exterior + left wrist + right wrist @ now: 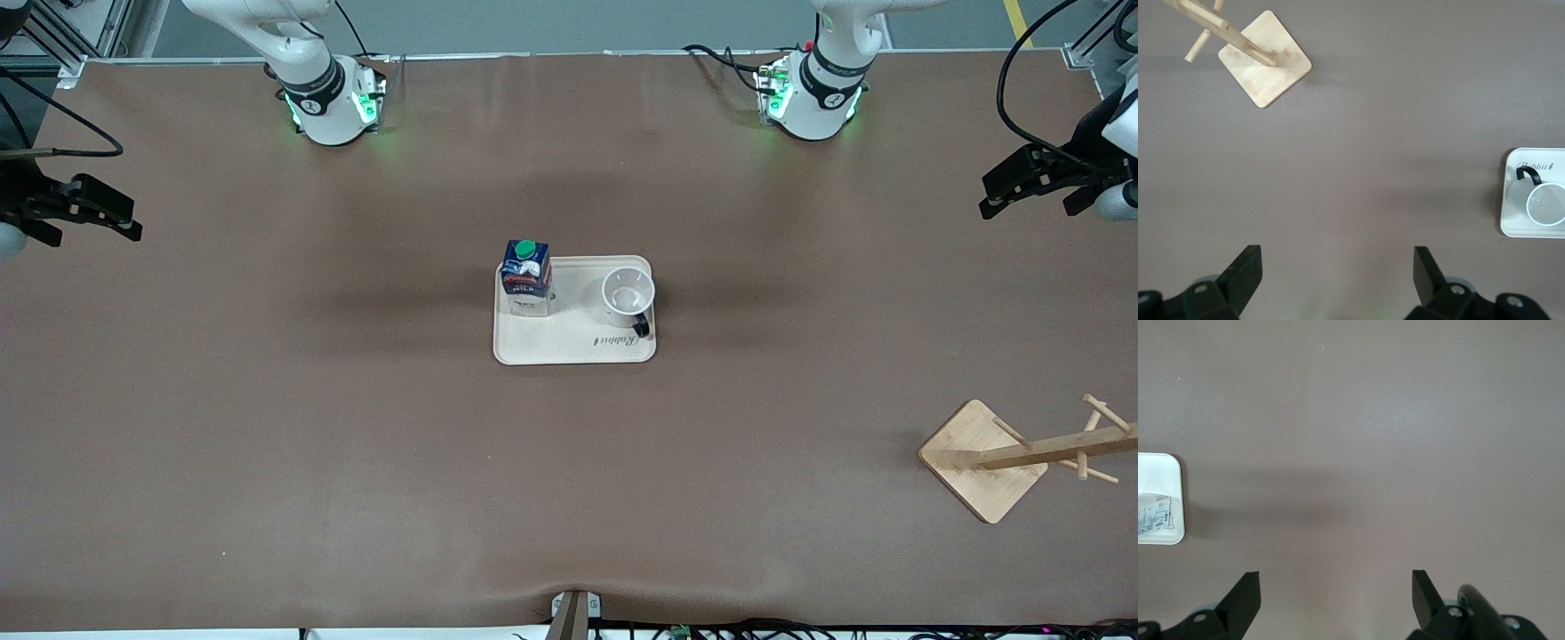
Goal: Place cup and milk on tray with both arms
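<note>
Milk (526, 277) and cup (629, 295) stand on tray (569, 348); left gripper (996, 194) and right gripper (124, 222) hang released, apart over bare surface (356, 444).

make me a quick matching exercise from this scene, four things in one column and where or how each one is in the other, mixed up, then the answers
Things:
1. milk
2. cup
3. wooden rack
4. left gripper

Places or states:
A. open, over bare table at the left arm's end
B. on the tray, at its end toward the right arm
C. off the tray, on the table nearer the front camera
D. on the tray, black handle toward the front camera

Pairs: 1-B, 2-D, 3-C, 4-A
</note>
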